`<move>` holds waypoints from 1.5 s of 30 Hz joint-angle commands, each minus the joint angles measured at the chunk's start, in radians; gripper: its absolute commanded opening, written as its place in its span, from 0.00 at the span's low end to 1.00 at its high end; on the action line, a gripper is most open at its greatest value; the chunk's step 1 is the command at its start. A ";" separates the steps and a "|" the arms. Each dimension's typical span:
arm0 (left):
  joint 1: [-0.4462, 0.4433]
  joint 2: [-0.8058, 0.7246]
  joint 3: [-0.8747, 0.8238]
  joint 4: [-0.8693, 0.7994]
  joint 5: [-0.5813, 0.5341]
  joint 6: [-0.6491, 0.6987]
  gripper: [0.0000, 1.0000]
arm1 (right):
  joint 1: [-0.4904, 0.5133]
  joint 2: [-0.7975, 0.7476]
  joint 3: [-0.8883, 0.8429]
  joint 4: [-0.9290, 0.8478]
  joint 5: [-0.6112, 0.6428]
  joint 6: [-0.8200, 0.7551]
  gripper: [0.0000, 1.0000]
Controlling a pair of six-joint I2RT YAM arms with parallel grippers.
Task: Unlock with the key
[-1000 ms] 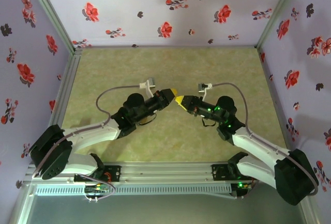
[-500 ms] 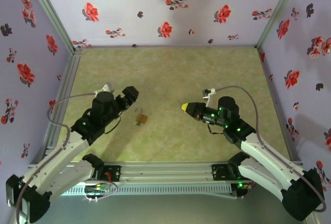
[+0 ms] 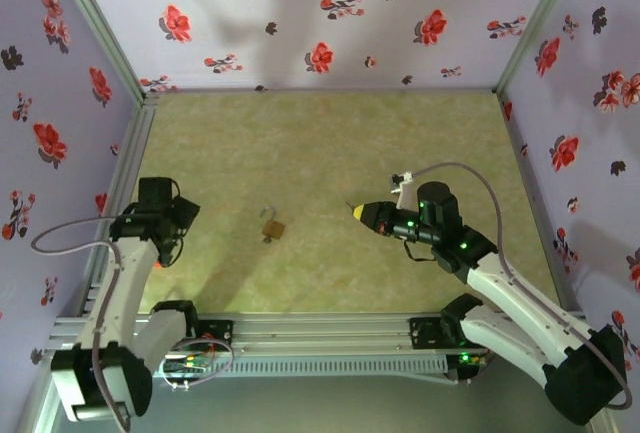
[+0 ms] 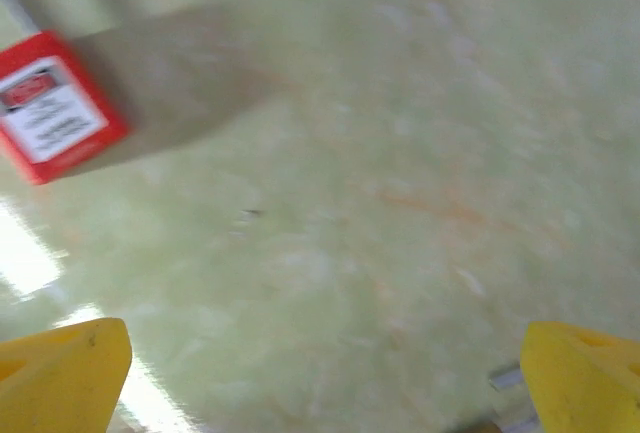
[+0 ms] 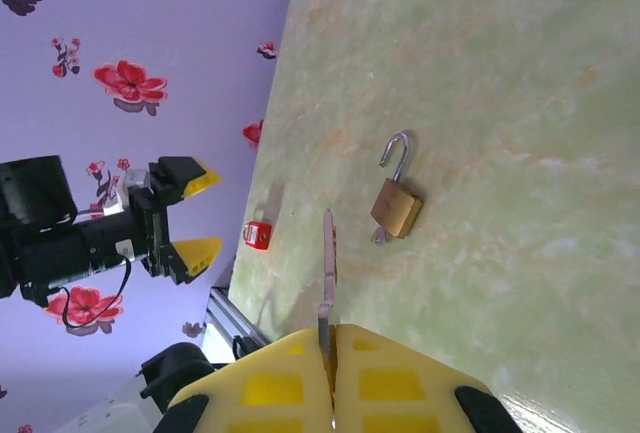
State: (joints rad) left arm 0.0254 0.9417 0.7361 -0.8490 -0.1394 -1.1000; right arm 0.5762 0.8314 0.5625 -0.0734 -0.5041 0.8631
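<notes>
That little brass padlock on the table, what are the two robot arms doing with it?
They are doing nothing with it right now. The padlock lies on the table with its shackle swung open, and nothing is touching it. The right gripper is shut on a thin metal key, off to the lock's right and clear of it. The left gripper hangs open and empty near the table's left edge.

Padlock point(image 3: 271, 227) on table point(image 3: 330, 133) (left of key point(image 5: 326, 263))
</notes>
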 commanded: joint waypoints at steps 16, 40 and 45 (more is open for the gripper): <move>0.353 0.315 -0.003 0.129 0.000 0.006 0.99 | 0.004 -0.017 0.019 -0.055 -0.008 -0.026 0.00; 0.405 0.467 -0.105 0.329 0.112 0.069 0.42 | 0.004 -0.028 0.001 -0.078 0.026 -0.007 0.00; 0.405 0.416 -0.129 0.338 0.195 0.087 0.28 | 0.004 -0.036 0.003 -0.080 0.031 -0.010 0.00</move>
State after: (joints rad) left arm 0.4355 1.3605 0.6456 -0.6205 -0.1192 -1.0271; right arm 0.5762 0.8146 0.5625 -0.1497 -0.4931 0.8486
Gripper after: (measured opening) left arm 0.379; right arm 0.045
